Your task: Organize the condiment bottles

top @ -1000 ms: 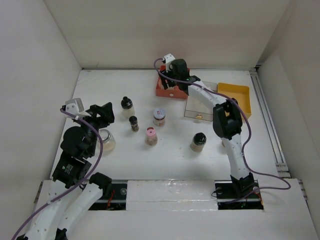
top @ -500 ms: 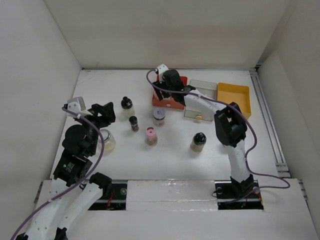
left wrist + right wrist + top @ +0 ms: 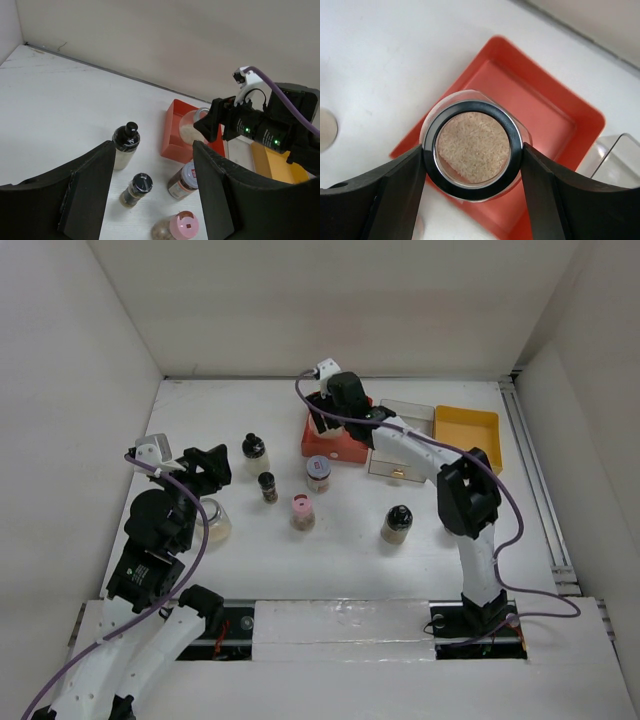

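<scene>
My right gripper (image 3: 472,150) is shut on a squat glass jar (image 3: 472,148) of tan grains with a black rim. It holds the jar over the left part of the red tray (image 3: 547,112), (image 3: 345,443). On the table stand a pale bottle with a black cap (image 3: 254,452), a small dark shaker (image 3: 267,486), a silvery-capped jar (image 3: 318,473), a pink-capped shaker (image 3: 301,511) and a black-capped jar (image 3: 397,523). My left gripper (image 3: 152,150) hangs open above the table's left side with nothing between its fingers. Another squat glass jar (image 3: 213,522) sits under the left arm.
A clear tray (image 3: 405,430) and a yellow tray (image 3: 468,430) lie to the right of the red one at the back. White walls close in the table on the left, back and right.
My right gripper has carried the squat jar leftward and toward the near side, over the red tray's left part. The left arm has hardly moved.
</scene>
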Tool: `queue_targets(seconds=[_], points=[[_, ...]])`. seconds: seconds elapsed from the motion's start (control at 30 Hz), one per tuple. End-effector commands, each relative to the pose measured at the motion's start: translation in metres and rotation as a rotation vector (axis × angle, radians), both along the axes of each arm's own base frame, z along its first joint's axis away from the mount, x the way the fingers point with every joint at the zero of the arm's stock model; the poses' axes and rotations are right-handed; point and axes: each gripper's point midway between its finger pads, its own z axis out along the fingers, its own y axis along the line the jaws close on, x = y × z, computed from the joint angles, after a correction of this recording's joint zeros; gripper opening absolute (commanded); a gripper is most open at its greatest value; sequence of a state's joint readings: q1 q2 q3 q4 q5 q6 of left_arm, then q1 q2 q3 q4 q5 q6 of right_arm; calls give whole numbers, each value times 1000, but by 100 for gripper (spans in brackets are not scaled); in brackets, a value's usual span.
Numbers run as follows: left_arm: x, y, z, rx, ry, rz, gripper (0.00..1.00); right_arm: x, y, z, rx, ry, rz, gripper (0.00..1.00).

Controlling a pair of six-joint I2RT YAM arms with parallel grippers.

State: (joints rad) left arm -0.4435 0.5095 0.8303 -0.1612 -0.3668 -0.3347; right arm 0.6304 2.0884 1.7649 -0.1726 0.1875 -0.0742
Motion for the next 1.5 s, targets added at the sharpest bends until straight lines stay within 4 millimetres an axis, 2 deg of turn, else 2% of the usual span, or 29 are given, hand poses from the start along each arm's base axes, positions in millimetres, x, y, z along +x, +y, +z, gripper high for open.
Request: queue_targets(seconds=[0.0, 0.03, 0.07, 0.1, 0.17, 0.2, 0.23, 0.4, 0.53, 0.63, 0.67, 0.7, 0.77, 0.83, 0.87, 0.97, 1.0, 1.03, 1.07, 1.1, 1.13, 1.17, 1.2, 1.23, 1.27, 1.33, 1.4, 1.43, 1.47], points=[[2, -2, 9, -13, -35, -8, 59, 46, -4, 68, 116, -173, -56, 46], [2, -2, 9, -13, -35, -8, 59, 52, -4, 68, 125, -173, -45, 46], [2, -2, 9, -13, -35, -8, 59, 62, -7, 78, 143, -195, -49, 46], [2, -2, 9, -13, -35, -8, 59, 67, -4, 64, 134, -181, -49, 46], [2, -2, 9, -13, -35, -8, 59, 79, -10, 57, 128, -167, -59, 46], [2, -2, 9, -13, -35, -8, 59, 84, -6, 65, 141, -180, -49, 46], [2, -2, 9, -13, -35, -8, 59, 87, -4, 45, 118, -144, -49, 46], [2, -2, 9, -13, -35, -8, 59, 87, 0, 26, 110, -116, -33, 46], [2, -2, 11, -17, -43, -8, 59, 88, 0, 14, 105, -108, -33, 53], [2, -2, 11, -17, -43, -8, 59, 86, 2, 16, 121, -112, -28, 63], [2, -2, 11, -17, -43, -8, 59, 86, 0, 10, 111, -102, -37, 71], [2, -2, 11, -17, -43, -8, 59, 84, -1, 24, 122, -120, -36, 74], [2, -2, 11, -17, -43, -8, 59, 77, 0, 24, 115, -114, -36, 80], [2, -2, 11, -17, -43, -8, 59, 71, -9, 51, 124, -148, -59, 87], [2, -2, 11, -17, -43, -8, 59, 64, -9, 60, 127, -158, -60, 89], [2, -4, 11, -16, -43, -18, 59, 38, -27, 95, 143, -189, -68, 92], [2, -4, 11, -16, -43, -18, 59, 26, -34, 81, 122, -158, -68, 92], [2, -4, 11, -16, -43, -18, 59, 13, -45, 108, 141, -193, -78, 92], [2, -4, 11, -16, -43, -18, 59, 3, -52, 113, 129, -209, -115, 92], [2, -6, 11, -16, -44, -27, 59, -13, -60, 88, 87, -164, -126, 90], [2, -6, 11, -16, -44, -27, 59, -29, -73, 108, 118, -187, -152, 85], [-1, -5, 14, -20, -53, -27, 59, -41, -78, 104, 116, -177, -165, 77], [-1, -6, 14, -20, -54, -37, 59, -54, -86, 98, 110, -169, -189, 59], [-1, -7, 14, -29, -53, -37, 59, -71, -98, 65, 63, -112, -188, 30], [-1, -7, 14, -29, -53, -37, 59, -86, -105, 79, 89, -135, -199, 27], [-1, -8, 14, -29, -53, -46, 59, -114, -121, 58, 16, -74, -236, 27], [-1, -8, 14, -29, -53, -46, 59, -142, -140, 54, -23, -47, -291, 48], [-1, -10, 14, -28, -53, -57, 59, -160, -150, 44, -80, -11, -317, 59], [-1, -10, 14, -28, -53, -57, 59, -171, -156, 37, -94, 14, -328, 76]])
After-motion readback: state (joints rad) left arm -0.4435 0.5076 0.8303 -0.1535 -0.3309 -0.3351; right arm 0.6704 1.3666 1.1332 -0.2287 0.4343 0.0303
